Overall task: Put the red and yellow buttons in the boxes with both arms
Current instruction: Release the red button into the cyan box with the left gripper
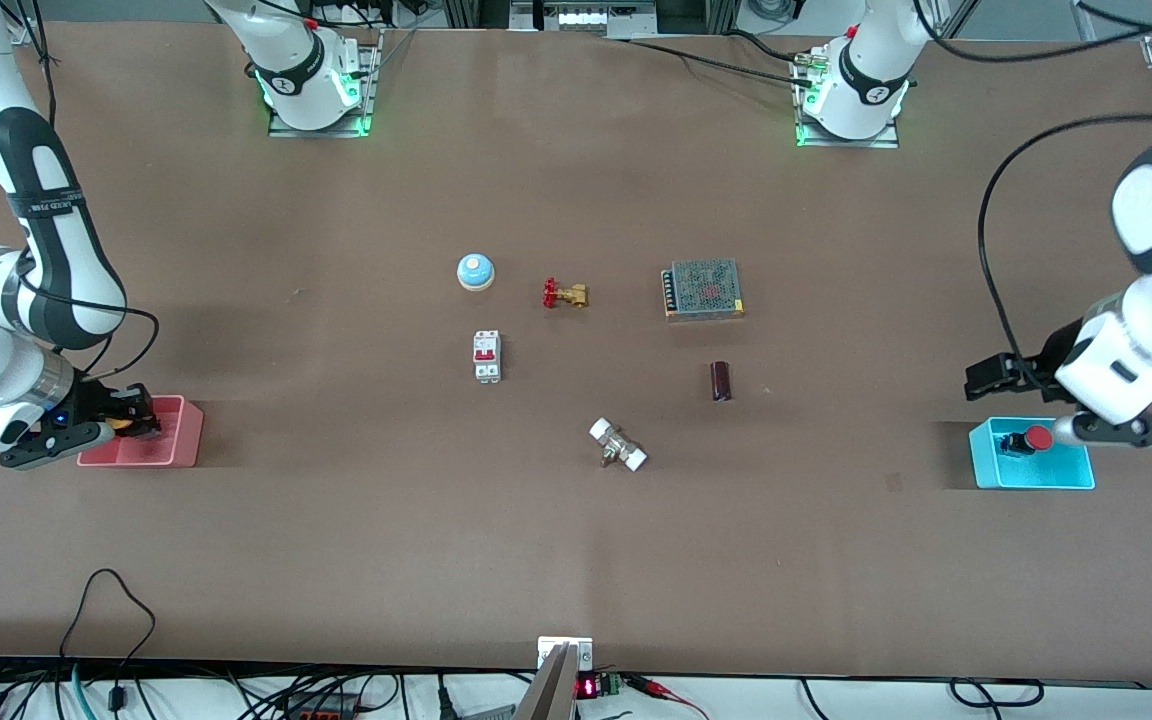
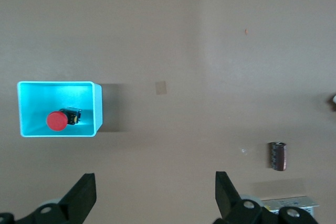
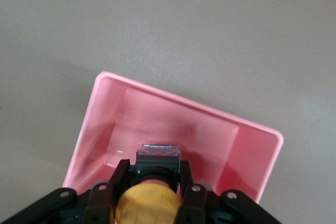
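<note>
The red button [image 1: 1029, 439] lies on its side in the cyan box [image 1: 1076, 478] at the left arm's end of the table, cap and black body both showing. The left gripper [image 2: 155, 195] hangs up in the air near that box, its jaws spread wide and empty, nothing between them but bare table.

At the right arm's end, the right gripper [image 3: 148, 190] hangs over the pink box [image 3: 257, 153], jaws closed narrowly on the yellow button [image 3: 147, 205]. The fingers [image 3: 191, 190] clamp the black body just under the cap, with the cap toward the wrist camera and the body pointing down into the box, not yet touching its floor as far as I can tell.

Both buttons look light, hard and rigid, probably plastic. The domed cap is smooth and would likely slip, so the flat-sided black body is the better place to take hold, as the right gripper does. A short drop should do them no harm.

Mid-table, apart from both boxes, sit a bell [image 1: 475, 271], a valve [image 1: 565, 294] and a breaker [image 1: 487, 356].
</note>
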Controlling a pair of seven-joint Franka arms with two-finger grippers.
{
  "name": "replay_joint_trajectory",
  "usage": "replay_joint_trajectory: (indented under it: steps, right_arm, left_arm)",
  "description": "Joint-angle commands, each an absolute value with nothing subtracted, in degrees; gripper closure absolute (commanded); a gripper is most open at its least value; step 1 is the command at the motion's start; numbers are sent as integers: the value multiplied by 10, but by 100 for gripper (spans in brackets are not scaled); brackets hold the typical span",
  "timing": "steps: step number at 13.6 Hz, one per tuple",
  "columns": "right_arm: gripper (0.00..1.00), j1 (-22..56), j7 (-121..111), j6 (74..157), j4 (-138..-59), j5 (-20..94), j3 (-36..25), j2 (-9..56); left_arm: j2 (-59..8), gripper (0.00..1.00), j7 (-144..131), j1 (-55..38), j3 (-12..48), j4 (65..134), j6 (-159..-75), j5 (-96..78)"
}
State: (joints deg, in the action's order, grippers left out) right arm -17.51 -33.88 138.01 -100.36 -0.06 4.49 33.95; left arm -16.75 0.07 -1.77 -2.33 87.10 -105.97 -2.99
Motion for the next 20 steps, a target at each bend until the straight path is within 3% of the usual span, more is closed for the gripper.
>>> replay_joint_trajectory:
  steps: [1,5,7,10,13,16,20]
  right_arm:
    - [75,-185,-350,1393,-1010,14,54,342]
    - [75,-185,-351,1411,-1014,14,54,346]
    - [75,-185,-351,1423,-1014,14,54,350]
    - [74,-185,-351,1438,-1014,14,54,355]
    - [69,-185,-351,1439,-1013,14,54,359]
    - [55,-185,-351,1446,-1014,14,54,362]
    - [27,-185,-350,1447,-1014,15,54,362]
  left_arm:
    - [-115,0,-9,3,-25,892,-1032,-50]
    - [-77,0,1,89,59,889,-985,-53]
    - [-67,0,-2,81,53,886,-955,-50]
    - [-68,0,-5,-2,-36,878,-946,-47]
    - [-63,0,-7,-5,-33,879,-946,-46]
    - [-34,0,-6,-10,-32,903,-943,-43]
    - [-32,0,-17,-11,-33,905,-927,-43]
